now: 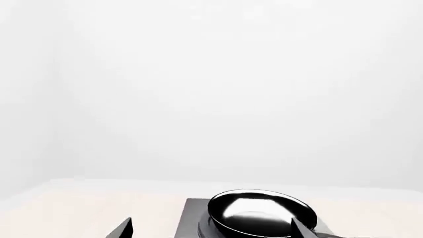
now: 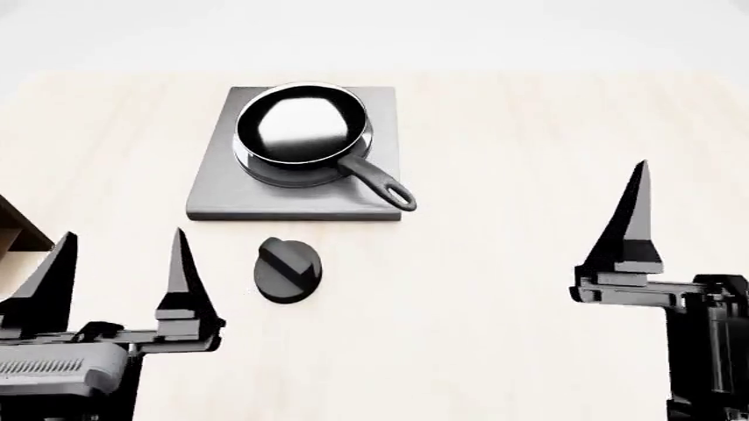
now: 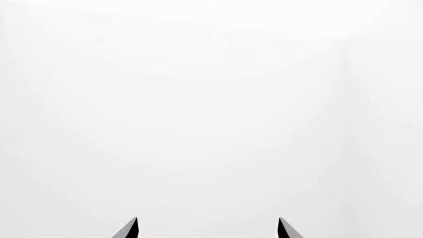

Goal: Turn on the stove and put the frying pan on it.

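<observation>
pincer (image 2: 117, 263) spread, frying pan (image 2: 302, 130) handle toward near-right

I am looking into a bare simulated kitchen mock-up: a pale wooden tabletop (image 2: 527, 263) fills the frame, a grey stove (image 2: 234, 189) slab with a frying pan (image 2: 302, 130) sits upper centre, and blank white walls (image 1: 211, 89) rise behind.

I see a pale wooden table (image 2: 527, 132) carrying everything. Directly on it lie the stove (image 2: 223, 189), a flat grey slab set toward the far edge, and its round black knob (image 2: 286, 269), just in front of the slab and apart from it.
</observation>
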{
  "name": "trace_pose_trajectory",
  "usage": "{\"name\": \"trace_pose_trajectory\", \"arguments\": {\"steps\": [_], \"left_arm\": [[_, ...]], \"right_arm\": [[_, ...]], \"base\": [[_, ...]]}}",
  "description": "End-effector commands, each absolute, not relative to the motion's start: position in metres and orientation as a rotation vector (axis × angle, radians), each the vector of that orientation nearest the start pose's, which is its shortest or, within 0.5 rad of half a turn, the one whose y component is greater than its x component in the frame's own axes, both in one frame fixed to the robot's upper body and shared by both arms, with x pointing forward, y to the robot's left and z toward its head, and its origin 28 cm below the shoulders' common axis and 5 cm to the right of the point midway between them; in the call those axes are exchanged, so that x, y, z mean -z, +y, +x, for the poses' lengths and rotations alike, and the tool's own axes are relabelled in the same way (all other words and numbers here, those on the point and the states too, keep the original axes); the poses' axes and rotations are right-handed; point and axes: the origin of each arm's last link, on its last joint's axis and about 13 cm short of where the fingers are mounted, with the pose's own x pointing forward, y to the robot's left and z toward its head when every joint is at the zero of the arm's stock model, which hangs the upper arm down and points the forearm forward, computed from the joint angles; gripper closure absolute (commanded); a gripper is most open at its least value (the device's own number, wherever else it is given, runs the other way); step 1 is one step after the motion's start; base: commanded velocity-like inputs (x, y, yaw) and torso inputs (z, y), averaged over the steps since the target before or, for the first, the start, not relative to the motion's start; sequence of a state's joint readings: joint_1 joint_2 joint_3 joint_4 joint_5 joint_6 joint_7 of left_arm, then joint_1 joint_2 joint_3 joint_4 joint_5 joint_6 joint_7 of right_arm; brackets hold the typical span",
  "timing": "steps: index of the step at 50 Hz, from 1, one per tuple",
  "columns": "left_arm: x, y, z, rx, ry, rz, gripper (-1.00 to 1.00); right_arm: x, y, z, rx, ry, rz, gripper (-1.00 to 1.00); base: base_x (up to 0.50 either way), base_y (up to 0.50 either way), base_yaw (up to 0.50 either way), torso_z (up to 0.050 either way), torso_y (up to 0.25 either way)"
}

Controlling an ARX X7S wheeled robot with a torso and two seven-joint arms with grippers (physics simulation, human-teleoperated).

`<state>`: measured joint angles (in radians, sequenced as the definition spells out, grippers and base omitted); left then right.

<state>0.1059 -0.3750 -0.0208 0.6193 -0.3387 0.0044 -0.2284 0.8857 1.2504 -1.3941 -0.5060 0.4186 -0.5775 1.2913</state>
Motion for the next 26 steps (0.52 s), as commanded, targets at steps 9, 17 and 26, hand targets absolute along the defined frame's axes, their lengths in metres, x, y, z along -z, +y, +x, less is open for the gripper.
{"name": "trace_pose_trajectory", "arguments": {"steps": [9, 17, 26], "left_arm": [[-0.163, 0.259, 0.145, -0.111, -0.880, -0.104, -1.00], [-0.170, 0.262, 0.139, -0.187, -0.966, -0.133, -1.00], [-0.177, 0.265, 0.131, -0.327, -1.097, -0.082, -1.00]], "right_arm": [[-0.179, -0.175, 0.143, 0.162, -1.024, 0.139, -1.00], [-0.178, -0.175, 0.135, 0.192, -1.137, 0.111, -1.00], [-0.178, -0.178, 0.131, 0.260, -1.218, 0.148, -1.00]], "base": [[0.00, 0.00, 0.00, 0.000, 0.000], [0.00, 0.00, 0.00, 0.000, 0.000], [0.00, 0.00, 0.00, 0.000, 0.000]]}}
